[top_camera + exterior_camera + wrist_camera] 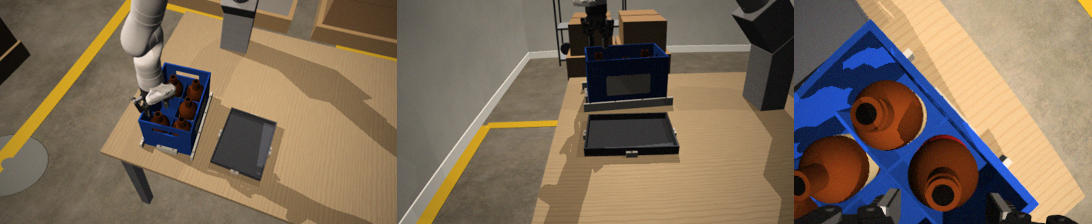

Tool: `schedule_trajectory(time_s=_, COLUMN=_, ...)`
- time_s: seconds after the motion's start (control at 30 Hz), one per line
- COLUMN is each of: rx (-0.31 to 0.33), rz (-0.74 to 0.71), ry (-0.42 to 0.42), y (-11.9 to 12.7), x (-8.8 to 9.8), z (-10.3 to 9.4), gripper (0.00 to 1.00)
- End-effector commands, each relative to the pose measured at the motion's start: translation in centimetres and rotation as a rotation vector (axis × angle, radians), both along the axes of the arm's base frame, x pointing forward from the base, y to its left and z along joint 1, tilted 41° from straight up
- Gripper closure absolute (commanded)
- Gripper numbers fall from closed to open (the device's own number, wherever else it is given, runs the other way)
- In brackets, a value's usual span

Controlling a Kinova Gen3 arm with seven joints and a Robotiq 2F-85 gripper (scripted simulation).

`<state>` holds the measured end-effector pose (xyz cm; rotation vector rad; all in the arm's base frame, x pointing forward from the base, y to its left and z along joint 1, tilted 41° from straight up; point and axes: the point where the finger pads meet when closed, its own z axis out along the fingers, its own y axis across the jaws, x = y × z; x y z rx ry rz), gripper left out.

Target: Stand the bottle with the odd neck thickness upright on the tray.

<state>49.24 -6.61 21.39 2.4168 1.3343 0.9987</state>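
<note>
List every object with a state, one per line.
Tool: open, holding nothing, above the crate's corner.
Crate: on the table, five of its six cells filled.
Five bottles: upright in the crate.
Tray: flat beside the crate, nothing in it.
</note>
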Motion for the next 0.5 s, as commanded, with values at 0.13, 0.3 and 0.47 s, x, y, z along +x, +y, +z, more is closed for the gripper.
schedule_trajectory(time_s=0.13, rx=0.000, rz=0.000, ry=-0.001, y=-0.01, x=0.10, z=-0.08, gripper=0.36)
schedule_trajectory(time_s=0.3, rx=0.000, rz=0.000, ry=-0.001, y=0.04, x=0.30, z=-0.32, gripper=0.36)
schedule_trajectory(time_s=0.47, rx=0.000, rz=0.000, ry=-0.001, y=0.10, x=0.60, z=-0.67, gripper=0.36)
